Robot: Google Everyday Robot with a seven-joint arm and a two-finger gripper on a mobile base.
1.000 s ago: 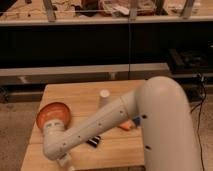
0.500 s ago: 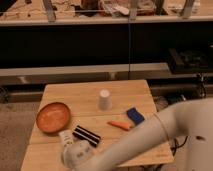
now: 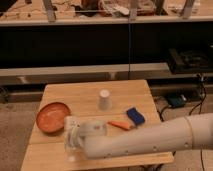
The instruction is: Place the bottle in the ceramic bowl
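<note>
The orange-red ceramic bowl (image 3: pixel 51 117) sits at the table's left side and holds nothing. My gripper (image 3: pixel 73 139) is at the end of the pale arm that reaches in from the lower right, just right of and in front of the bowl. The gripper is shut with no bottle in it, close to the bowl's right rim and outside it.
A white paper cup (image 3: pixel 104 99) stands at the middle of the wooden table (image 3: pixel 125 92). A blue object (image 3: pixel 135 115) and an orange object (image 3: pixel 119 125) lie to the right, just behind my arm. Dark shelving runs behind the table.
The arm has moved across the table's front. The shut gripper has moved slightly up and right near the bowl. The arm now hides the black ribbed block.
</note>
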